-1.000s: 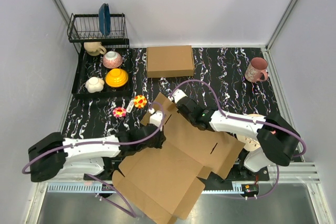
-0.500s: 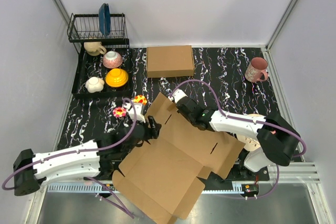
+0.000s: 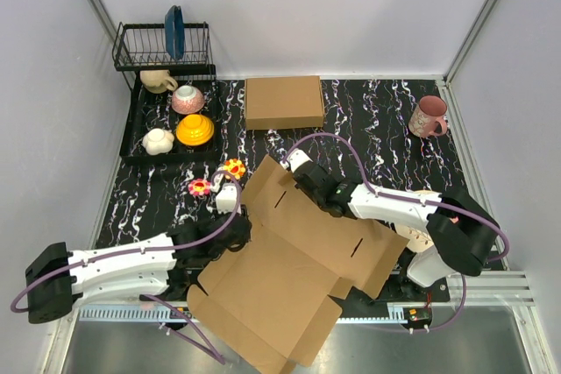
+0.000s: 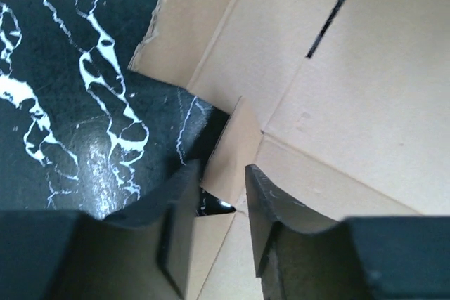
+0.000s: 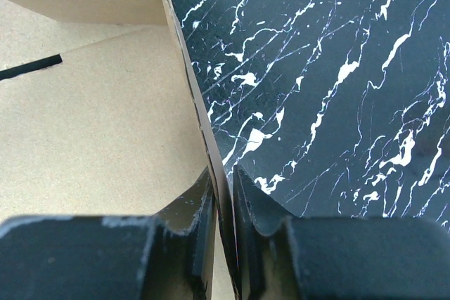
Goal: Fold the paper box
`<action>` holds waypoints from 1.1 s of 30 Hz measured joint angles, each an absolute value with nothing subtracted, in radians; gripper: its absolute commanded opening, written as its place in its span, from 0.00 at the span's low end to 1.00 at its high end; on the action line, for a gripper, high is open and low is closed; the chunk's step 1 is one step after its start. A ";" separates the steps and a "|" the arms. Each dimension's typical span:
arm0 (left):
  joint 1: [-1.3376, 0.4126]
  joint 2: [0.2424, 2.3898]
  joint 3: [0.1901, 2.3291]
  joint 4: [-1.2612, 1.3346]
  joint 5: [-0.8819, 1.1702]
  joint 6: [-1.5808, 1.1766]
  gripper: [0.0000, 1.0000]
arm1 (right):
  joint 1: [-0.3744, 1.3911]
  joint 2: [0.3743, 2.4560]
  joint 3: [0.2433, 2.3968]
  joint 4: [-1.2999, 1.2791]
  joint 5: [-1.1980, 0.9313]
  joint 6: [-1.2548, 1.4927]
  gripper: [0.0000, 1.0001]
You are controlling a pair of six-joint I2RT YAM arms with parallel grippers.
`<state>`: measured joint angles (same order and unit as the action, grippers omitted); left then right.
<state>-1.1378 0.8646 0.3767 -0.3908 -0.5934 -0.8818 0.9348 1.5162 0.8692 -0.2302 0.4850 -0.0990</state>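
The paper box (image 3: 289, 278) is a big brown die-cut cardboard sheet lying mostly flat across the near middle of the table. Its near corner hangs over the front edge. My left gripper (image 3: 237, 232) is at a notch in the sheet's left edge. In the left wrist view its jaws (image 4: 219, 177) stand apart, and a small raised flap (image 4: 228, 147) rises loosely between them. My right gripper (image 3: 294, 172) is shut on the sheet's far right edge near the top corner. The right wrist view shows its fingers (image 5: 223, 173) pinching that thin, slightly lifted edge (image 5: 186, 68).
A neatly formed cardboard box (image 3: 283, 102) sits at the back centre. At the back left are a dish rack (image 3: 164, 45) and a tray of bowls (image 3: 195, 130). Two flower-shaped toys (image 3: 234, 169) lie just left of the sheet. A pink mug (image 3: 428, 116) stands at the back right.
My left gripper let go of the sheet's upper left panel, opened and drew back left to the notch. The panel stayed as it was. The right gripper kept its hold.
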 measured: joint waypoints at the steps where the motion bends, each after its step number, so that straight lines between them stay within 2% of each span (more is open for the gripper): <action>1: -1.138 0.853 0.373 -0.376 -0.590 -0.874 0.34 | 0.935 1.520 0.871 -0.230 0.485 -0.099 0.20; 5: -1.138 0.841 0.361 -0.310 -0.566 -0.839 0.28 | 0.935 1.524 0.873 -0.230 0.485 -0.099 0.20; 11: -1.166 0.950 0.359 -0.230 -0.515 -0.797 0.14 | 0.935 1.524 0.873 -0.230 0.485 -0.099 0.20; 17: -1.265 1.011 0.368 -0.210 -0.542 -0.736 0.13 | 0.934 1.524 0.873 -0.231 0.487 -0.100 0.20; 22: -1.381 1.159 0.453 -0.246 -0.624 -0.688 0.14 | 0.934 1.524 0.873 -0.233 0.490 -0.101 0.19; 25: -1.448 1.270 0.526 -0.294 -0.684 -0.672 0.19 | 0.934 1.524 0.873 -0.239 0.495 -0.105 0.19; 26: -1.471 1.306 0.549 -0.310 -0.707 -0.671 0.31 | 0.933 1.524 0.873 -0.241 0.496 -0.107 0.19; 28: -1.499 1.344 0.572 -0.329 -0.734 -0.676 0.41 | 0.933 1.524 0.873 -0.246 0.496 -0.107 0.19; 30: -1.514 1.344 0.575 -0.333 -0.739 -0.698 0.56 | 0.934 1.526 0.874 -0.250 0.487 -0.107 0.19; 33: -1.520 1.276 0.575 -0.364 -0.756 -0.716 0.63 | 0.935 1.526 0.876 -0.253 0.481 -0.105 0.19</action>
